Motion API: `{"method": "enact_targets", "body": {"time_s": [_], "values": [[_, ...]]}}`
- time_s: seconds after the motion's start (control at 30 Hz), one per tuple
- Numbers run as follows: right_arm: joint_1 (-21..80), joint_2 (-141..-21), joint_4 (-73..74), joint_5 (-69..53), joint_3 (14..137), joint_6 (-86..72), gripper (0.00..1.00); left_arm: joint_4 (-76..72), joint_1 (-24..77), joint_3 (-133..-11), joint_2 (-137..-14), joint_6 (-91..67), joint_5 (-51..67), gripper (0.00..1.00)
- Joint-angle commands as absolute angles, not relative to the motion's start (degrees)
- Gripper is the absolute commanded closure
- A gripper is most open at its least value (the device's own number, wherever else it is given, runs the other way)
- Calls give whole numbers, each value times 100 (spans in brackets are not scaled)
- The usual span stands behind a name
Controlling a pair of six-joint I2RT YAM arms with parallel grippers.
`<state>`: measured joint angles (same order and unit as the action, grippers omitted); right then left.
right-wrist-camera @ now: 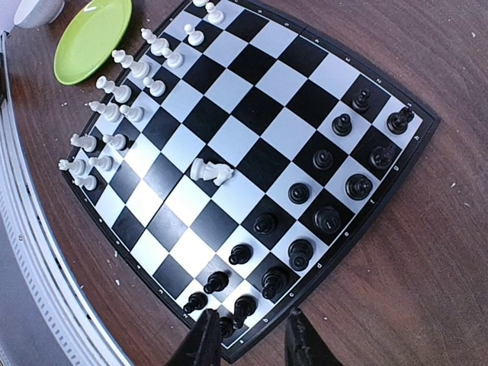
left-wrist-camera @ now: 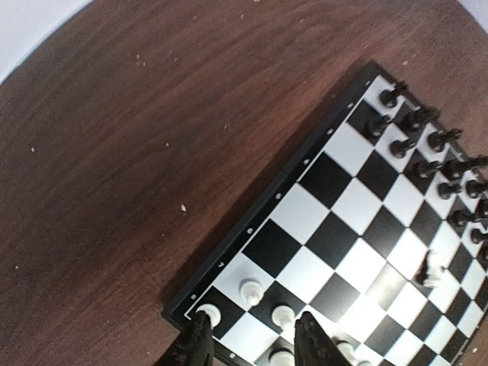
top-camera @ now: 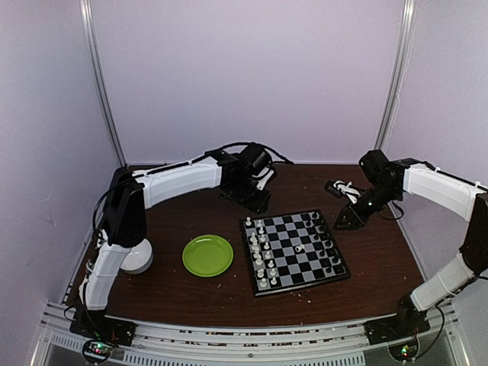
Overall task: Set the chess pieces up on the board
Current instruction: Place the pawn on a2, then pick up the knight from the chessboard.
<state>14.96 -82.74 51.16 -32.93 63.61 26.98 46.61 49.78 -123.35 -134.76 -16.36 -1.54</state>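
The board (top-camera: 293,252) lies at mid-table. White chess pieces (top-camera: 261,255) stand in two rows along its left side and black pieces (top-camera: 324,242) along its right. A white knight (right-wrist-camera: 210,171) lies on its side near the centre. My left gripper (left-wrist-camera: 252,319) hovers open over the board's far-left corner (top-camera: 255,202). Its left fingertip is right by the corner white piece (left-wrist-camera: 207,313), and another white piece (left-wrist-camera: 284,314) stands inside the gap. My right gripper (right-wrist-camera: 252,316) is open off the board's right side.
A round green plate (top-camera: 207,255) sits left of the board, with a white bowl (top-camera: 137,258) further left by the left arm. A small black-and-white part of my right gripper shows at the back right. Pale crumbs dot the brown table (left-wrist-camera: 114,152).
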Motion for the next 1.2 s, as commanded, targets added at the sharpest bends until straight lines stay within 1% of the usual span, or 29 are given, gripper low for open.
{"method": "enact_targets", "body": {"time_s": [0.0,0.33,0.5,0.83,1.17], "values": [[1455,-8039,5004,-3164,6477,2632,69,4410,5245,-12428,-12927,-1401,-58,63],[1264,-7942,4795,-2707,6479,2310,70,4160,5848,-12279,-13141,-1067,539,65],[1126,-7922,4789,-2746,6453,2292,69,4005,6115,-12271,-13393,-904,657,61],[1116,-7977,4820,-2830,6454,2344,69,4000,6161,-12444,-13999,-1030,792,56],[1114,-8059,4853,-2843,6463,2377,69,3814,6161,-12516,-14286,-1081,693,57]]}}
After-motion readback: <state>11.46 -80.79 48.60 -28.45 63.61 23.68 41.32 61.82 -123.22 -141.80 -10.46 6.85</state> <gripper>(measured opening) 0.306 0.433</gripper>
